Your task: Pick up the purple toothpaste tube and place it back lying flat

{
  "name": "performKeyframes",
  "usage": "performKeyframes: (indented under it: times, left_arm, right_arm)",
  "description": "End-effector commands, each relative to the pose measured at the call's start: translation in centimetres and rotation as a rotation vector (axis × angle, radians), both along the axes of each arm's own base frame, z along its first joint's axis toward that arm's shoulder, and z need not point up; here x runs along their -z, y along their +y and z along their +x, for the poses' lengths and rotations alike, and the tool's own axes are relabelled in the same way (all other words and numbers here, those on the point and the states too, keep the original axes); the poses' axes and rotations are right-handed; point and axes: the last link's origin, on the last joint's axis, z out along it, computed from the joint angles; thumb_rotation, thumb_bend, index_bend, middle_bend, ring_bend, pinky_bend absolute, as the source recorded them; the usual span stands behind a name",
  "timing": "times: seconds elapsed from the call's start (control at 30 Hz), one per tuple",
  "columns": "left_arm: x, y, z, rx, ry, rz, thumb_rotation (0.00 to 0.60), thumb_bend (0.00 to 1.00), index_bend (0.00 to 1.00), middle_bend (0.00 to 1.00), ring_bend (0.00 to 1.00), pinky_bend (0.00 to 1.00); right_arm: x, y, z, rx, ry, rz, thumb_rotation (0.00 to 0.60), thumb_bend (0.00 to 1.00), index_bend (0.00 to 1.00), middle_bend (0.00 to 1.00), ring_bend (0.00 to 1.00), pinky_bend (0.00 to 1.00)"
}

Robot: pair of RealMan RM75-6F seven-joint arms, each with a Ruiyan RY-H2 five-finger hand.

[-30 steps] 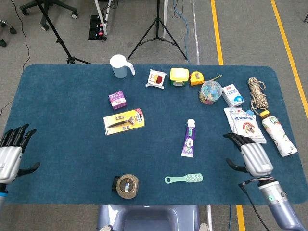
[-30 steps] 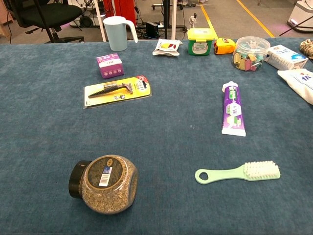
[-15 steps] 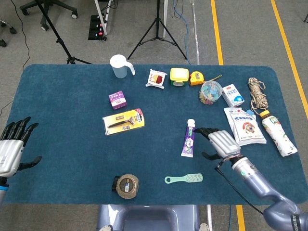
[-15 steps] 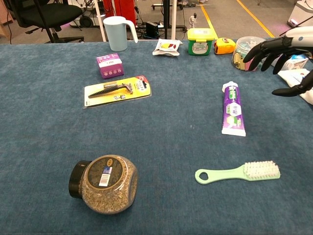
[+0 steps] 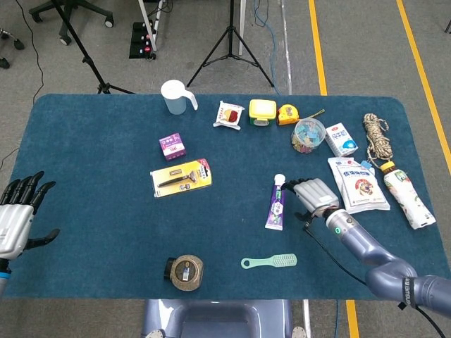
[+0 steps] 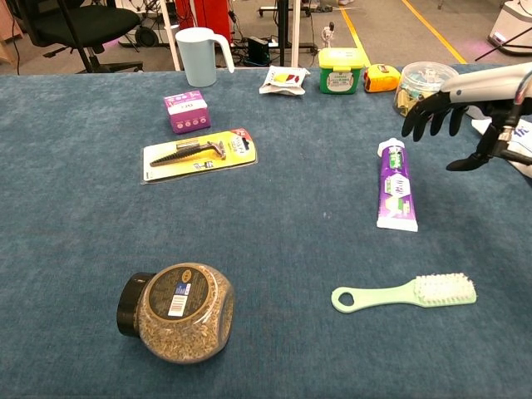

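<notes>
One purple toothpaste tube (image 5: 277,204) flat on counter (image 5: 99,162), label unreadable; my right hand (image 5: 315,194) beside it, fingers spread, empty

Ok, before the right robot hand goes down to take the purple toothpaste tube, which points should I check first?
1. Purple toothpaste tube lying flat, uncovered: ok.
2. Right robot hand holds nothing, fingers apart: ok.
3. Hand directly over the tube: not ok, it hovers at the tube's right side.
4. Green brush apart from the tube: ok.
5. Left robot hand far away at the table edge: ok.
6. Height of the fingers above the cloth: cannot tell.
</notes>
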Motion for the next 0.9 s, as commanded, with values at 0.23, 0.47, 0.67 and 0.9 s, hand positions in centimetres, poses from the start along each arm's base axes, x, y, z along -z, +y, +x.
performKeyframes:
  times: [0.23,0.47,0.67,0.9]
  left_arm:
    - [0.1,-0.2,-0.2,-0.006,-0.003,-0.003,0.600,0.18,0.11,0.02,0.01,0.01]
    - [-0.2,-0.5,-0.5,-0.015,-0.001,0.005,0.600,0.18,0.11,0.02,0.01,0.01]
    - [-0.4,-0.8,-1.0,-0.029,-0.002,0.011,0.600,0.18,0.11,0.02,0.01,0.01]
    - [-0.8,-1.2,-1.6,-0.046,0.002,0.020,0.600,0.18,0.11,0.02,0.01,0.01]
  right_arm:
    - [0.4,-1.5,-0.8,0.030,0.102,0.028,0.600,0.33,0.22,0.25,0.23,0.25]
    - [1.0,-2.8,-0.1,0.024,0.134,0.035,0.600,0.33,0.22,0.25,0.23,0.25]
    - [2.0,-3.8,0.9,0.013,0.157,0.057,0.600,0.33,0.22,0.25,0.24,0.25]
    - [3.3,-4.4,2.4,-0.008,0.166,0.080,0.600,0.33,0.22,0.26,0.24,0.25]
